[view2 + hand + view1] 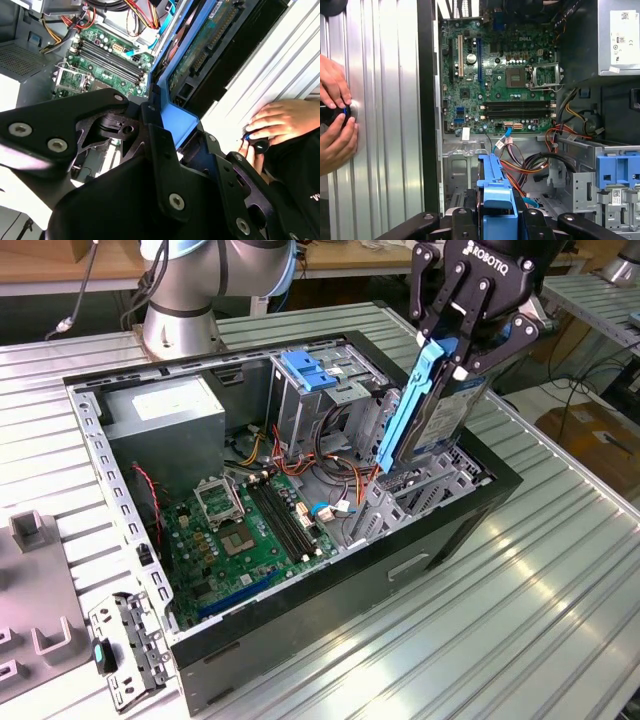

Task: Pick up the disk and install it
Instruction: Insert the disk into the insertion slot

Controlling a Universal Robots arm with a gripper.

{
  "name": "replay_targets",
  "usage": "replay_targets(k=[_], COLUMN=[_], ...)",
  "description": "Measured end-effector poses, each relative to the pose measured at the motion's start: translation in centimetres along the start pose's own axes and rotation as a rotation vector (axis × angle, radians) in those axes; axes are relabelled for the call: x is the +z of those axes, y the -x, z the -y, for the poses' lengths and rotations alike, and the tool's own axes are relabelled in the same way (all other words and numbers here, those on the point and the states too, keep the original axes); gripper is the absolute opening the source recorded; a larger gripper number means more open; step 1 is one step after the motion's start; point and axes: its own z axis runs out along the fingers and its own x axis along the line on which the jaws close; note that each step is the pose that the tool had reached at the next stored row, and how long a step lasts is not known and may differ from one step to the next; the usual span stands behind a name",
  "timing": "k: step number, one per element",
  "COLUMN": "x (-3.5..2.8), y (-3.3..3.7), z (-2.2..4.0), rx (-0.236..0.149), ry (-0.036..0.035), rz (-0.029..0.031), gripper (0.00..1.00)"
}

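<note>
Gripping the disk (440,415) at its blue end tab, my hand (450,352) is clenched on it and holds it nearly upright over the open computer case (440,540). The disk's lower edge meets the sheet-metal bay (395,505) inside the case's front wall, with orange wires (335,465) crowding just beside the bay. Smooth blue plastic rims the disk's flat dark body. The ribbed metal table (520,620) surrounds the case.

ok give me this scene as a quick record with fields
claw: shut on the blue end tab of the disk
disk: on edge, tilted, lower end dipping into the computer case
computer case: open, on the ribbed table, motherboard exposed
person's hands: on the table beside the case, around a small dark object
</note>
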Motion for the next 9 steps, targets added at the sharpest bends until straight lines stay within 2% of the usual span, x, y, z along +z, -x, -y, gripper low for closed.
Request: replay_targets(k=[9], x=[0.14], y=[0.00], z=[0.00], rx=[0.001], ry=[0.0000], rz=[0.0000], gripper=[0.37])
